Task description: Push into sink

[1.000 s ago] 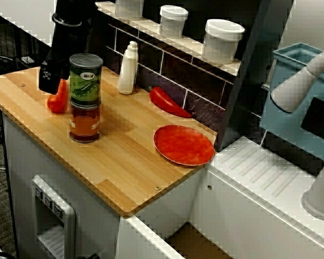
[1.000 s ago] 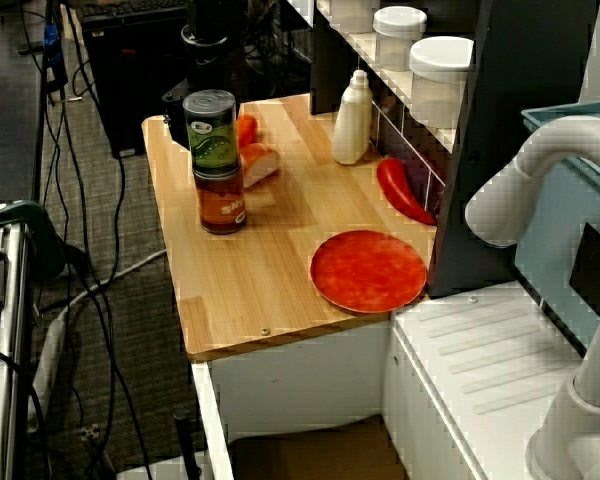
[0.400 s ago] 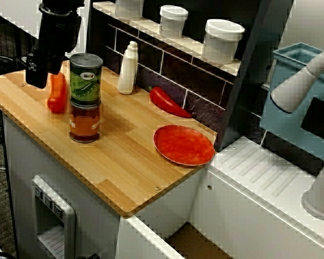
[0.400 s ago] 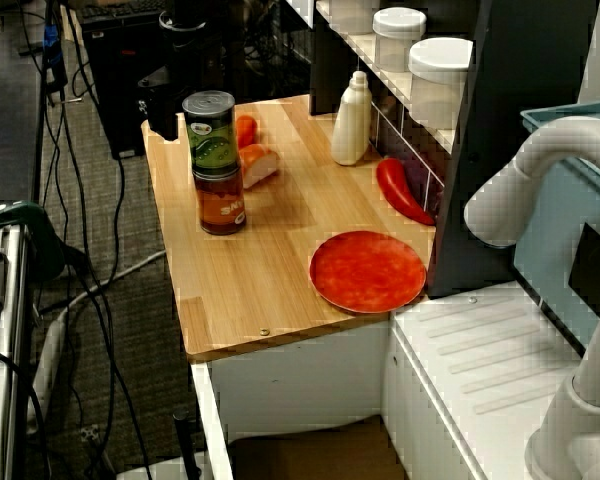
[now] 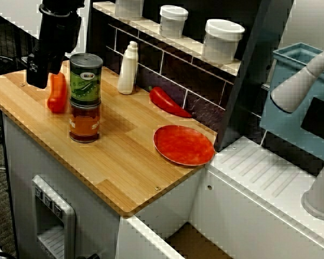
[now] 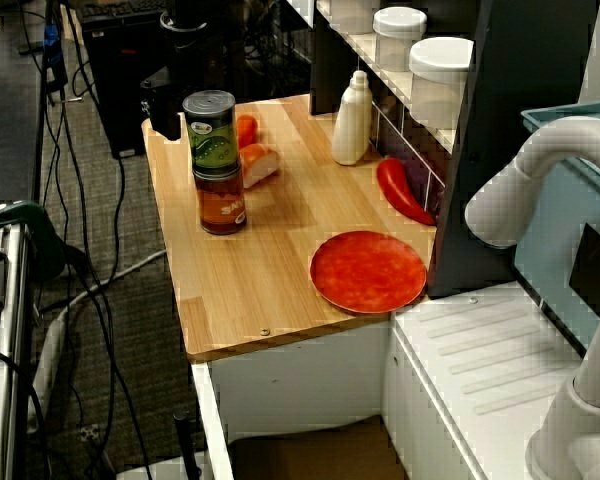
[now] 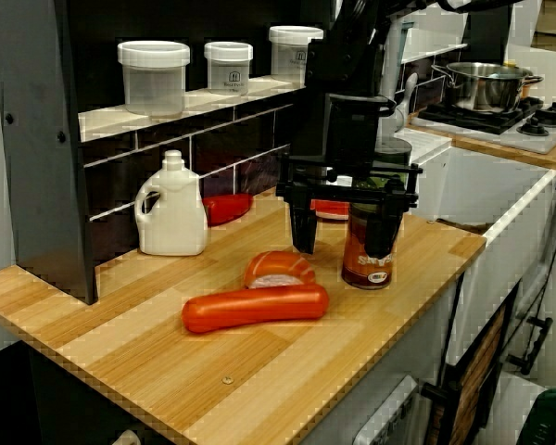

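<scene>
My black gripper [image 7: 343,234] hangs open over the wooden counter [image 5: 124,162] at its end far from the sink, fingers wide apart and holding nothing. In the view from the front it is the dark shape [image 5: 36,75] just left of a green can stacked on an orange jar [image 5: 85,97]. Below and beside it lie a long red sausage [image 7: 255,308] and a bread roll [image 7: 278,269]. The white sink [image 5: 259,167], with its ridged drainboard and grey faucet [image 5: 297,86], adjoins the counter's other end. Part of its brown basin bottom [image 5: 197,240] shows.
A white bottle [image 5: 128,67], a red chili pepper [image 5: 170,102] and a red plate [image 5: 183,144] lie between the stack and the sink. White jars [image 5: 222,39] stand on the back shelf. A teal bin [image 5: 291,108] sits behind the faucet.
Over the last second the gripper moved up and away from the can stack toward the counter's far end, uncovering more of the red sausage. It has held still for the last 0.4 s.
</scene>
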